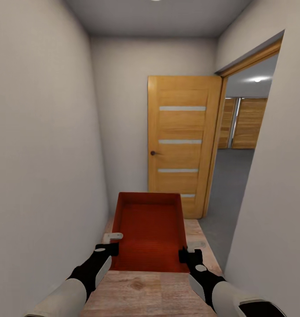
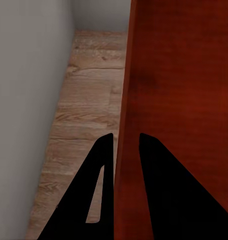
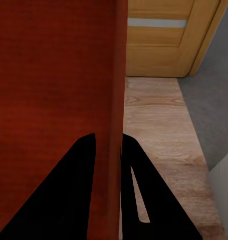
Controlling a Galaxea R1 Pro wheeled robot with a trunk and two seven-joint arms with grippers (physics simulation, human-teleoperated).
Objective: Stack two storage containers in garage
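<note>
I hold one orange-red storage container [image 1: 150, 229] level in front of me, above the wood plank floor of a narrow hallway. My left gripper [image 1: 111, 246] is shut on its left wall near the close corner, and my right gripper [image 1: 187, 252] is shut on its right wall. In the left wrist view the left gripper [image 2: 126, 136] pinches the thin wall of the container [image 2: 184, 80]. The right wrist view shows the right gripper [image 3: 108, 134] clamping the container [image 3: 53, 75] the same way. Through the doorway at the right lies the garage with its grey floor [image 1: 229, 176]. The living room is out of view.
A wooden door [image 1: 181, 141] stands open against the hallway's end. A plain wall [image 1: 44, 154] runs close on my left, another wall [image 1: 273, 198] on my right. Wooden slatted doors [image 1: 249, 123] show at the garage's far side. Light wood planks [image 1: 150, 295] cover the hallway floor.
</note>
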